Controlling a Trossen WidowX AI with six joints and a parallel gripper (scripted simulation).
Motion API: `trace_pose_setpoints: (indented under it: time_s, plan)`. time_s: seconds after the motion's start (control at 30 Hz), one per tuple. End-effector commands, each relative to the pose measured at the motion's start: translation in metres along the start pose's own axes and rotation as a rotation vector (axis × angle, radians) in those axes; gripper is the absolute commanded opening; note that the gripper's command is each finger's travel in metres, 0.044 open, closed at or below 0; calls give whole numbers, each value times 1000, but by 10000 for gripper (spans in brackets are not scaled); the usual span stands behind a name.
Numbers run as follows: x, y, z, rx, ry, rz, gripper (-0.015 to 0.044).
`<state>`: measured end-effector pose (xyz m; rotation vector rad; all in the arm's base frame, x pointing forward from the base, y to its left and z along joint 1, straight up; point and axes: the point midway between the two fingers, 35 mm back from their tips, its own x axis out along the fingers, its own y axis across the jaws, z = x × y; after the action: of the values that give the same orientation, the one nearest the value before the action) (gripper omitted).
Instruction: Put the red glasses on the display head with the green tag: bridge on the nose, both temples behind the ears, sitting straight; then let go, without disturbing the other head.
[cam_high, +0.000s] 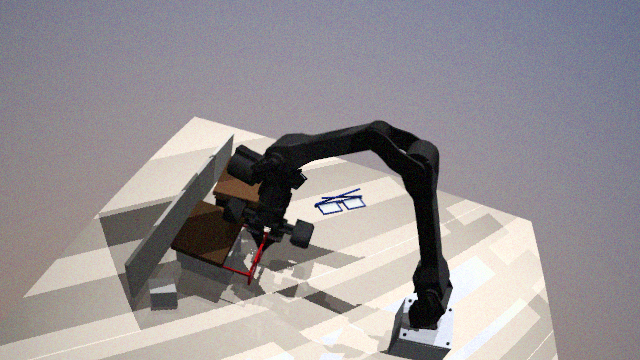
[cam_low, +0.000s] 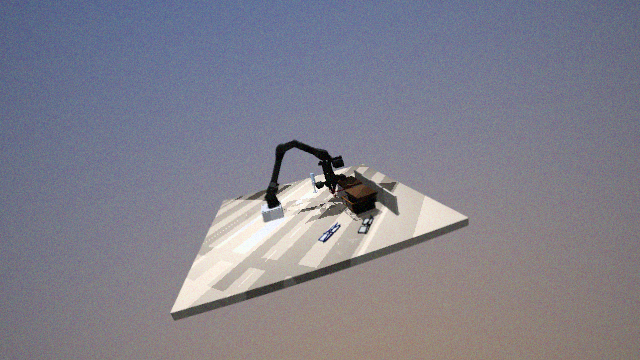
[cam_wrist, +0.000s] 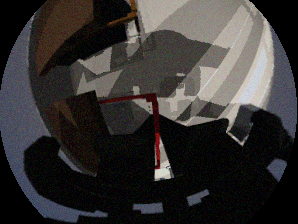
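The red glasses (cam_high: 258, 255) (cam_wrist: 157, 116) are held by the front frame in my gripper (cam_high: 266, 234) (cam_wrist: 154, 117), which is shut on them. They are off the table, in front of the nearer brown-topped head (cam_high: 207, 234) (cam_wrist: 77, 131). One temple reaches back to that head's side, where its end is hidden; the other is mostly hidden by the gripper. The lens front is still apart from the head block. The other brown-topped head (cam_high: 239, 189) (cam_low: 361, 191) stands beside it, with an orange frame (cam_wrist: 122, 21) at its front in the wrist view. No green tag shows, and the nose is hidden.
A grey upright panel (cam_high: 180, 217) (cam_low: 389, 196) stands behind both heads. A small grey block (cam_high: 163, 296) lies near the panel's end. Folded blue glasses (cam_high: 331, 205) (cam_low: 329, 233) and dark glasses (cam_low: 365, 225) lie on the table. A pale post (cam_low: 313, 183) shows behind the arm.
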<state>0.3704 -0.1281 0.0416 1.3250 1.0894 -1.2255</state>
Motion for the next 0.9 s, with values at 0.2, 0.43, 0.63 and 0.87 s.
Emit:
trace_pose_setpoints:
  time_s: [0.2, 0.43, 0.63, 0.87]
  plan:
    - [1, 15, 0, 5, -3, -4, 0]
    - [1, 22, 0, 5, -3, -4, 0]
    - [2, 22, 0, 5, -3, -4, 0]
    - [4, 22, 0, 5, -3, -4, 0]
